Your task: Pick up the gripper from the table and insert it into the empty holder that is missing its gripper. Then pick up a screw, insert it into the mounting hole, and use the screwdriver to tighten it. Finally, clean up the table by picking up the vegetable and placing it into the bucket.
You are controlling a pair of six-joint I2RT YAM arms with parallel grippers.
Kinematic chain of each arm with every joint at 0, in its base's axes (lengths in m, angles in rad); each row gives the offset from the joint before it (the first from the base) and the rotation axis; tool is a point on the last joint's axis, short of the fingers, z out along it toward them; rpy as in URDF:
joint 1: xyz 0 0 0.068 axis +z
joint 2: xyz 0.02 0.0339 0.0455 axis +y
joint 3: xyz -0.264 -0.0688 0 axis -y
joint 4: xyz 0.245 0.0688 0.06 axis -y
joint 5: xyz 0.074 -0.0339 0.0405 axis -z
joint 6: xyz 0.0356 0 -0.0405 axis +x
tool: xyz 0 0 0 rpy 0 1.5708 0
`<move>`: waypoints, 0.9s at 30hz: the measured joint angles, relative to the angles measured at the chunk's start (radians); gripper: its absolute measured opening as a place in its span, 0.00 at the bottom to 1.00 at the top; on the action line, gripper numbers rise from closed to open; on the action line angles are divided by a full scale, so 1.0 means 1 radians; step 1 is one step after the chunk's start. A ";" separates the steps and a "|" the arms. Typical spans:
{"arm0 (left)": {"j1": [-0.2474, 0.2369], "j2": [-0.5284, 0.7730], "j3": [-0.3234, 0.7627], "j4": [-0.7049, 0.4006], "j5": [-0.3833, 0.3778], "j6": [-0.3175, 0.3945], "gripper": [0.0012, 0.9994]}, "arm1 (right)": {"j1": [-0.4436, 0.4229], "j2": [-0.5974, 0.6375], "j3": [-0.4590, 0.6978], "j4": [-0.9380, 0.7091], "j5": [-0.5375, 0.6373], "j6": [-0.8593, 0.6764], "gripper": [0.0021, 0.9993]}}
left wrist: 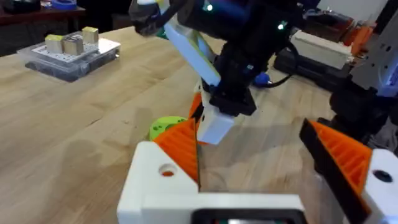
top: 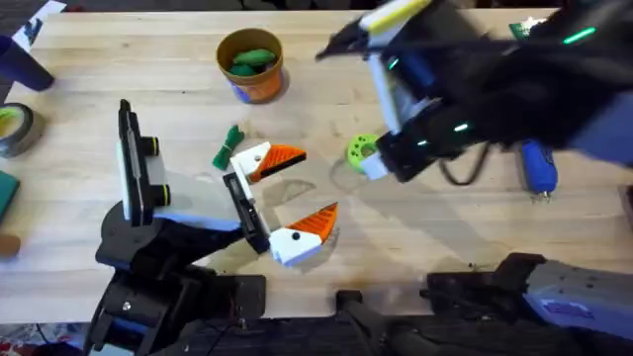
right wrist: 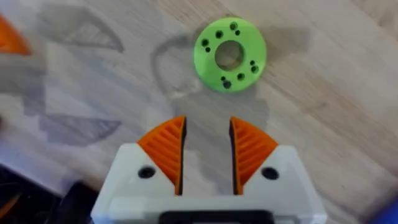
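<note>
My left gripper [top: 188,203], black-based with a white arm, stands at the left. Two white fingers with orange wedge tips [top: 272,158] [top: 309,232] sit on its black plate. In the left wrist view they are wide open with nothing between. My right gripper [right wrist: 207,152] hovers open and empty over the table, just short of a green disc [right wrist: 229,55]. The blue screwdriver [top: 539,168] lies at the right. The orange bucket [top: 259,87] holds a green vegetable [top: 249,59]. I cannot make out a screw.
A small green piece [top: 229,146] lies on the table beside the far finger. A grey tape roll [top: 15,129] sits at the left edge. A clear tray of blocks [left wrist: 68,50] stands farther off. My right arm [top: 495,89] hangs large and dark over the right half.
</note>
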 joint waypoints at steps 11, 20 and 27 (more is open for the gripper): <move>0.000 0.000 0.000 0.000 0.000 0.000 0.99 | -0.002 0.163 -0.138 0.237 0.069 0.004 0.40; 0.000 0.000 0.000 0.000 0.000 0.000 0.99 | -0.006 0.182 -0.139 0.264 0.120 0.004 0.40; 0.000 0.000 0.000 0.000 0.000 0.000 0.99 | -0.008 0.196 -0.139 0.263 0.133 0.004 0.40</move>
